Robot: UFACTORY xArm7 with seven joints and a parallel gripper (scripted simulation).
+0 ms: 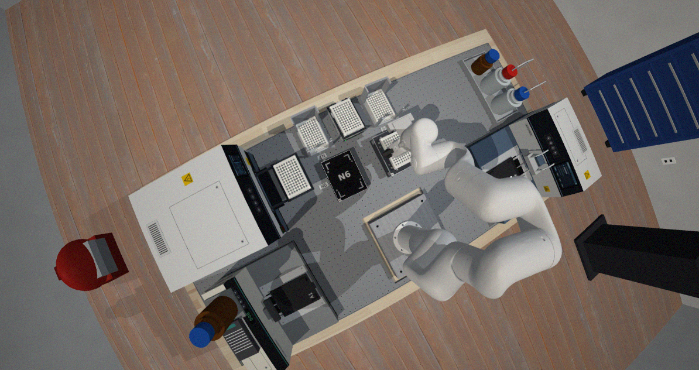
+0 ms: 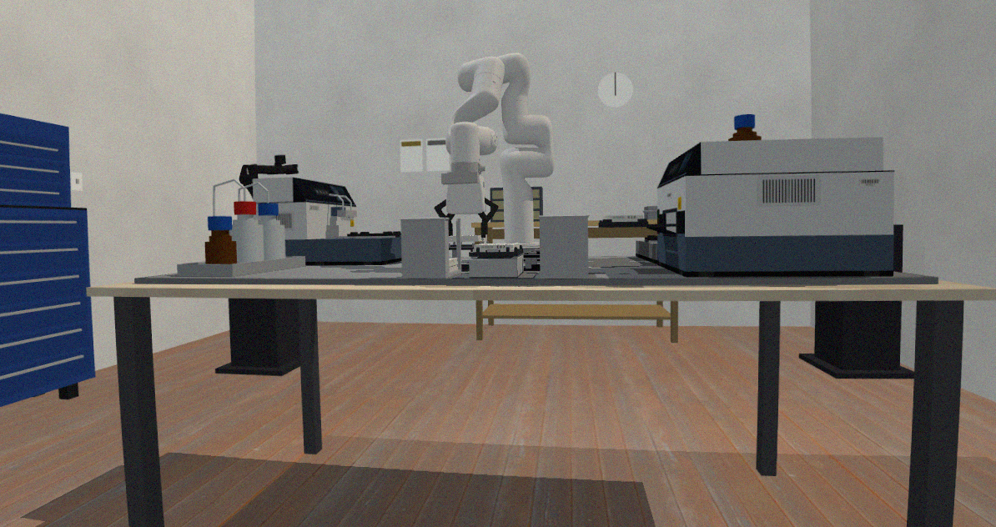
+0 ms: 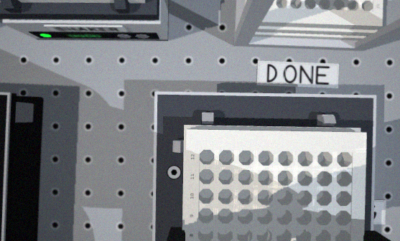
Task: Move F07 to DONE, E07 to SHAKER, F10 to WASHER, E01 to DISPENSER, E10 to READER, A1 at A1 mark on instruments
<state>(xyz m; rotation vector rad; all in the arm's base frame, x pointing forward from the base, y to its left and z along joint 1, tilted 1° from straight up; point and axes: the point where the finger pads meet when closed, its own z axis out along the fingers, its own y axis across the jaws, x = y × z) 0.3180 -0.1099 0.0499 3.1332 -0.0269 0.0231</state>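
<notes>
The hand grips a white well plate across its width, fingers spread wide on it. The plate sits low over a dark nest on the desk, just below the DONE label. Its ID label is not legible, so which plate it is cannot be told.

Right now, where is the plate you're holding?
In the wrist view, the plate sits in the hand, low over the black nest below the DONE label.
</notes>
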